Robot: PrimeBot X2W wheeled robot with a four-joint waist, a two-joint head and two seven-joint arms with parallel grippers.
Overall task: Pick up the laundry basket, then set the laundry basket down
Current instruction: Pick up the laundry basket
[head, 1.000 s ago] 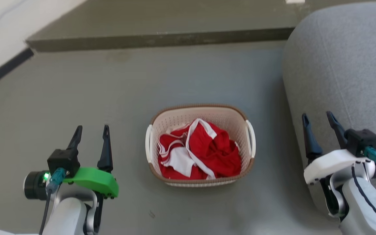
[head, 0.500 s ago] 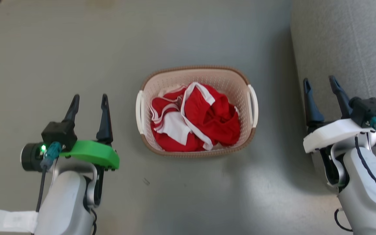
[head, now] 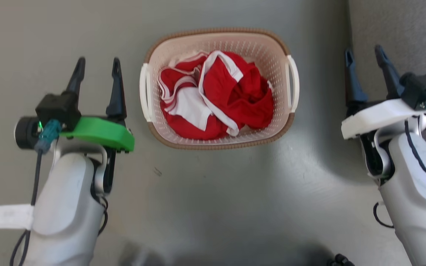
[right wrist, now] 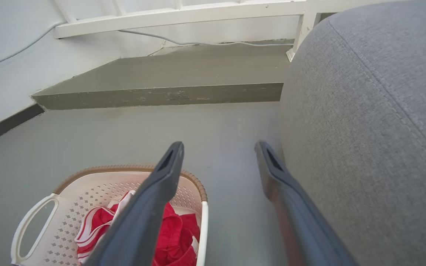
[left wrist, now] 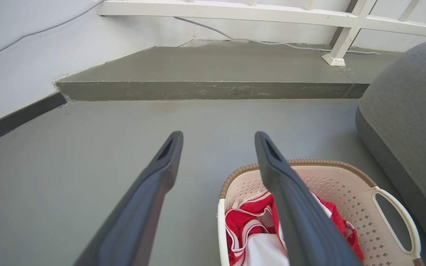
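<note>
Left pincer (head: 98, 62) and right pincer (head: 363, 51), both spread apart and empty, point forward on either side of the basket (head: 218, 32). It sits on the floor (head: 235, 192) between them, untouched. Right forearm lies beside a grey cushion (head: 401, 26).

One basket (head: 217, 31), two handles (head: 145, 92), one clothes heap (head: 235, 99). One left gripper (head: 98, 61), one right gripper (head: 363, 50). One sofa (head: 401, 29), one step (left wrist: 205, 90).
</note>
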